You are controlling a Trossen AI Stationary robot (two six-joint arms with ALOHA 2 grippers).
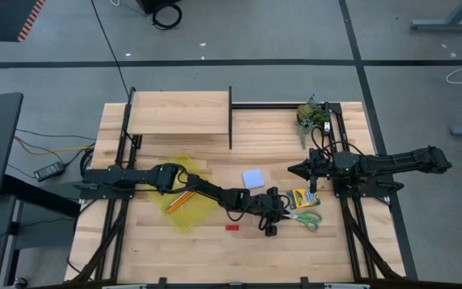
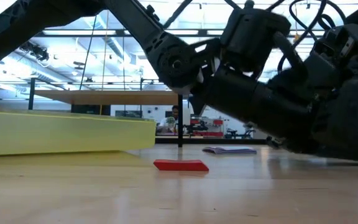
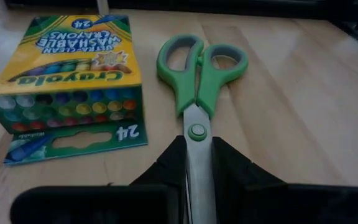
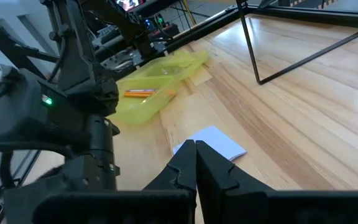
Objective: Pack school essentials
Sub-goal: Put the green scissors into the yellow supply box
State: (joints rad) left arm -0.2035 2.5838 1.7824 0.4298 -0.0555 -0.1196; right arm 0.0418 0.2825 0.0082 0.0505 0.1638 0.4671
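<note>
My left gripper (image 1: 273, 215) reaches over to the table's right half and is shut on the green-handled scissors (image 3: 201, 68), which lie beside the yellow-green crayon box (image 3: 73, 68). The box rests flat on the wood with its flap closed. The pale blue note pad (image 1: 253, 178) lies flat just ahead of my right gripper (image 4: 196, 148), which is shut and touches nothing. The red eraser (image 2: 180, 165) lies on the table near its front edge. Orange pencils (image 4: 140, 93) lie inside the yellow pouch (image 1: 184, 197). My left gripper pinches the scissors' closed metal blades (image 3: 197, 142) just below the pivot screw, one finger (image 3: 166, 165) on each side. The fingers lie along the scissors, and the green handles point away from the gripper toward the table's right. I cannot tell whether the handles rest on the table.
A dark green leafy clump (image 1: 311, 115) sits at the table's far right corner. A raised wooden shelf (image 1: 179, 112) on a black frame stands at the far left. My right arm lies along the right side. Bare wood shows near the front edge.
</note>
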